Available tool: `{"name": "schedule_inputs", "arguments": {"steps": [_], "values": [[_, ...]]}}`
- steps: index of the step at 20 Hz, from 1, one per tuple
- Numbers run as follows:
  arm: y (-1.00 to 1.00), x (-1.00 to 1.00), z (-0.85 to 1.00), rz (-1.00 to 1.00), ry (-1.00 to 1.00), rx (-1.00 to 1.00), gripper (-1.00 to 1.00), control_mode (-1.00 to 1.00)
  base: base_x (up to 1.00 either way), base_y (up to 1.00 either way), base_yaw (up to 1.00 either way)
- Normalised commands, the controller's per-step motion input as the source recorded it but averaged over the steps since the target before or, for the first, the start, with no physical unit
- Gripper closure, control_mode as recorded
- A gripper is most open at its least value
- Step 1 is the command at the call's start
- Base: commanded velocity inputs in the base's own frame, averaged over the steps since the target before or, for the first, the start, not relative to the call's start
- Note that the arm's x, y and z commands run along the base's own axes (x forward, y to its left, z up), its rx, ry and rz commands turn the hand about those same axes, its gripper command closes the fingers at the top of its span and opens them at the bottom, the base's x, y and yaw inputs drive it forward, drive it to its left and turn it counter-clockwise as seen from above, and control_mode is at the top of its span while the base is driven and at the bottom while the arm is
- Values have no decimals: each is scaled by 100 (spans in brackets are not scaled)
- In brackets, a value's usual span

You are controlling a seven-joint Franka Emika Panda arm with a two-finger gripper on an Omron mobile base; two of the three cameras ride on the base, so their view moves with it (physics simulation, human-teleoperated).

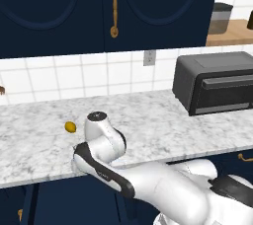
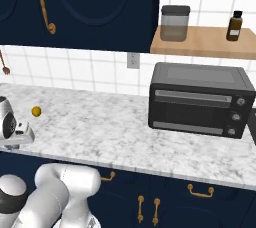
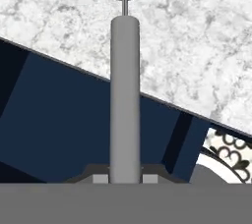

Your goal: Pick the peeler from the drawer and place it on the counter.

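As seen from the hand view, the peeler is pinched by its slim grey handle between the fingertips of the gripper, its looped head held out over the white marble counter. Navy cabinet fronts are seen below the counter's edge. On the counter, a small yellow fruit is shown near the arm's wrist, and a dark toaster oven stands well apart.
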Motion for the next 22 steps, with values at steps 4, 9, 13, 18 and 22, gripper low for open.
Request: {"name": "schedule_inputs", "arguments": {"steps": [4, 9, 13, 18, 22], "values": [[-71, 98, 0, -1, 11, 0, 100, -100, 0, 0, 0], [-24, 79, -20, 0, 2, 0, 100, -100, 0, 0, 0], [-3, 57, -65, 0, -2, -1, 100, -100, 0, 0, 0], [0, 44, -60, 0, -3, -1, -100, -100, 0, 0, 0], [-1, 6, -12, 0, -2, 0, -100, -100, 0, 0, 0]]}}
